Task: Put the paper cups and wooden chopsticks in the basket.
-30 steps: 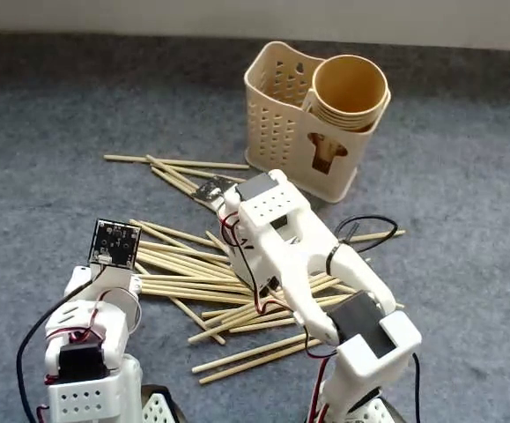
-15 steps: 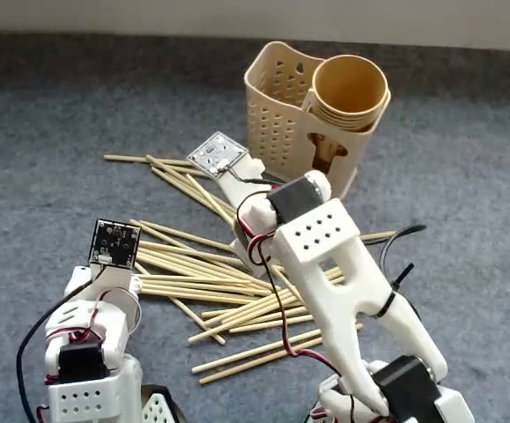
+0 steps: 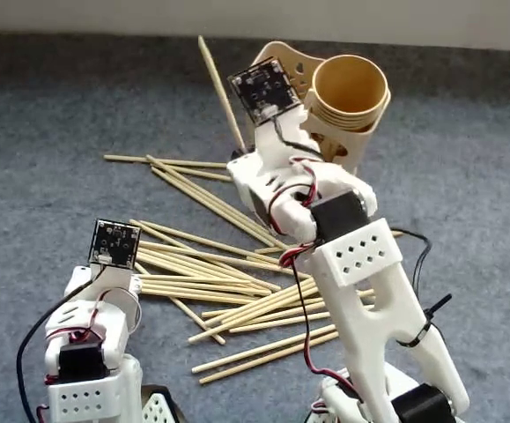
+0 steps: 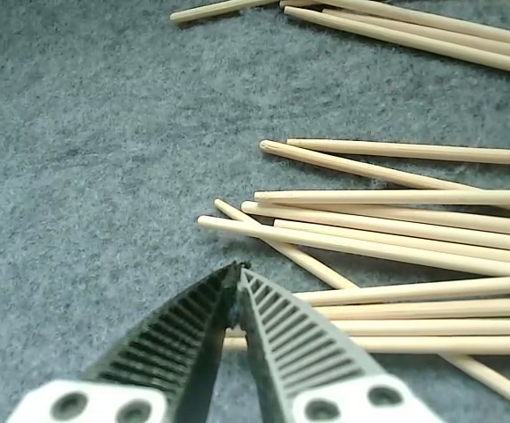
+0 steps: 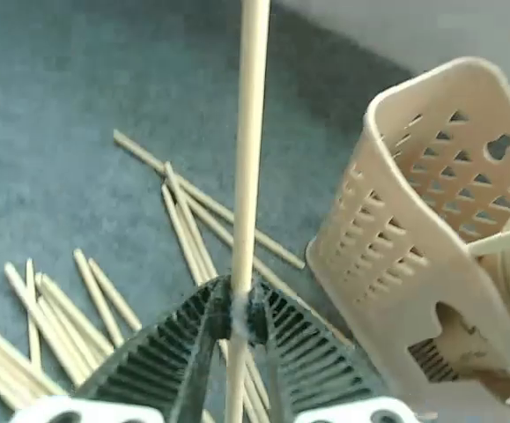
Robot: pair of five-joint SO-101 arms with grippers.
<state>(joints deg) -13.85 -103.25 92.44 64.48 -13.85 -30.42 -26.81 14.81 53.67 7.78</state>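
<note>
My right gripper (image 5: 235, 315) is shut on one wooden chopstick (image 5: 249, 150), held up off the carpet beside the cream basket (image 5: 431, 256). From above, that chopstick (image 3: 220, 91) sticks up just left of the basket (image 3: 283, 69), with the right arm (image 3: 307, 203) raised in front of it. A stack of paper cups (image 3: 350, 91) stands in the basket's right half. Many chopsticks (image 3: 202, 260) lie scattered on the carpet. My left gripper (image 4: 239, 271) is shut on nothing, low over the carpet at the ends of several chopsticks (image 4: 369, 229).
Grey carpet (image 3: 52, 132) covers the whole surface, with open room at the far left and right of the basket. A pale wall edge (image 3: 105, 18) runs along the back. The left arm (image 3: 96, 335) sits at the near left.
The right arm has lifted from the chopstick pile and swung up toward the basket, carrying one chopstick with it. The left arm has not moved.
</note>
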